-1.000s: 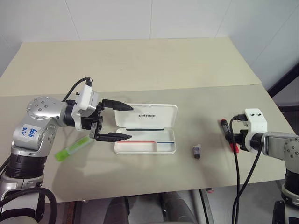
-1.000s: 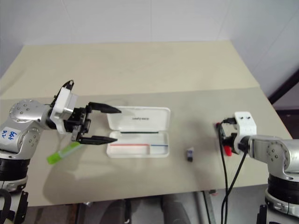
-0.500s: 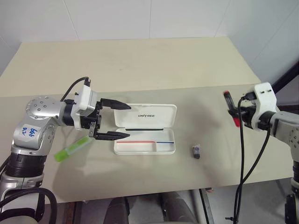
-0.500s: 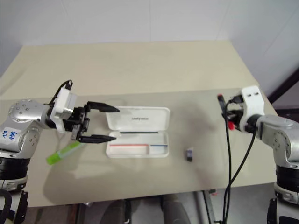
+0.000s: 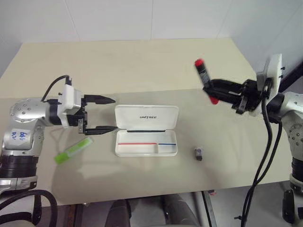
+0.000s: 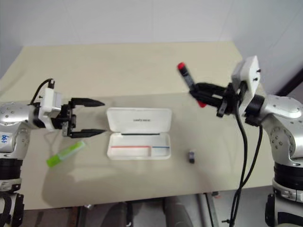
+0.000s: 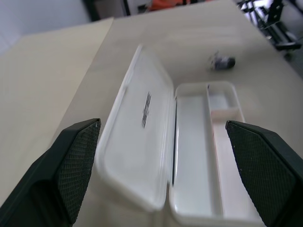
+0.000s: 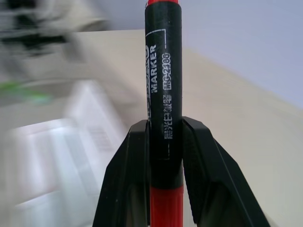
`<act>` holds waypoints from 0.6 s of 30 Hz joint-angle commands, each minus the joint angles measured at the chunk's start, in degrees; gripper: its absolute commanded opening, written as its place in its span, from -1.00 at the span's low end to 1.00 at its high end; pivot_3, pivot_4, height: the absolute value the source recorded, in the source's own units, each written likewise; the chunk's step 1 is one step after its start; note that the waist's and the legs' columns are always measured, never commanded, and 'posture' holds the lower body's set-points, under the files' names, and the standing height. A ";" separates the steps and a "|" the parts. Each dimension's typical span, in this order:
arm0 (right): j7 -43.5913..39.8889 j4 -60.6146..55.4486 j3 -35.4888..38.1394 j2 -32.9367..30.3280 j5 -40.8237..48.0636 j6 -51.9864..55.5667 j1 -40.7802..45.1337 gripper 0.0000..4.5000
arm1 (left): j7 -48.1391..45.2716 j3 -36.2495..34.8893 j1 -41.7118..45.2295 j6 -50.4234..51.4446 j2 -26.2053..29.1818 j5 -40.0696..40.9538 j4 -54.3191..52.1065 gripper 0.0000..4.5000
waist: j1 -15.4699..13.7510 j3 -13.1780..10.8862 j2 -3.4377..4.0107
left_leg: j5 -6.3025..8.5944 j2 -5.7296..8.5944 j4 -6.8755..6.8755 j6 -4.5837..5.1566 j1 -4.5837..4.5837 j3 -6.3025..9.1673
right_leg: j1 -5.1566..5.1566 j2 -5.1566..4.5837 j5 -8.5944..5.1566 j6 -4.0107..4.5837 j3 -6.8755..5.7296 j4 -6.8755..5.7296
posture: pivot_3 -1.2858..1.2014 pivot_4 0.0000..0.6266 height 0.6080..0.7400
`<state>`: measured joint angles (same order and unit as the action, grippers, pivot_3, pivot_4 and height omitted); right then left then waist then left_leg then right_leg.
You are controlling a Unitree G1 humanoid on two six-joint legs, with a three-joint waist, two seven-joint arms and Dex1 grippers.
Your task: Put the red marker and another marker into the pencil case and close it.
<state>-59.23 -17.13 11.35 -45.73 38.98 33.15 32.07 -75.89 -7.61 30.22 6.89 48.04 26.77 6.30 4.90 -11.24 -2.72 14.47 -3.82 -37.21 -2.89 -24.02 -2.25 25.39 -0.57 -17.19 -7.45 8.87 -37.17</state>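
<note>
We saw the right gripper [image 5: 215,88] clamped on the red marker [image 5: 204,79], raised above the bench [image 5: 142,61] to the right of and beyond the pencil case [image 5: 147,130]. The case lay open toward the robot's left and nearer it, its long axis running left to right, while the marker stood tilted. The marker had a dark barrel with red ends. The left gripper [image 5: 104,114] hung wide open just beside the case's left end, empty, with the green highlighter [image 5: 73,151] lying beneath it.
</note>
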 commanded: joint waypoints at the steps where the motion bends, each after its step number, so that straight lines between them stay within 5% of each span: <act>1: -1.85 -5.02 -2.15 -1.09 4.65 3.78 2.40 -0.74 | -0.30 -3.02 -1.29 -1.02 1.77 0.40 0.29 1.00 | -0.06 0.00 0.00 | 0.00 0.00 -0.01 0.00 -0.01 0.01 | 0.00 0.00 0.00 0.00 0.00 -0.01 | 0.03 -0.52 1.00; 9: 3.15 -8.54 -11.32 1.99 3.00 8.93 3.22 -0.74 | 0.26 -5.65 -5.40 -1.05 3.33 0.52 -0.50 1.00 | -0.08 0.01 -0.03 | -0.01 0.01 -0.16 -0.01 0.05 -0.01 | 0.01 -0.03 -0.03 0.07 0.00 -0.25 | 0.03 -0.52 1.00; 18: 2.63 -3.92 -25.72 6.41 -14.32 -3.67 2.89 -0.74 | 0.96 -6.90 -7.87 -0.26 4.01 0.75 -3.16 1.00 | -0.02 0.01 -0.03 | -0.01 0.01 -0.15 -0.01 0.03 -0.03 | 0.05 -0.02 -0.04 0.08 0.00 -0.25 | 0.03 -0.52 1.00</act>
<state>-56.79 -21.11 -14.55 -39.68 26.51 32.05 34.53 -75.18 -12.71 22.39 6.73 50.63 26.79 4.85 4.88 -11.22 -2.75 14.46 -3.81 -37.36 -2.90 -23.99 -2.29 25.44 -0.60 -17.23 -7.37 8.87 -37.43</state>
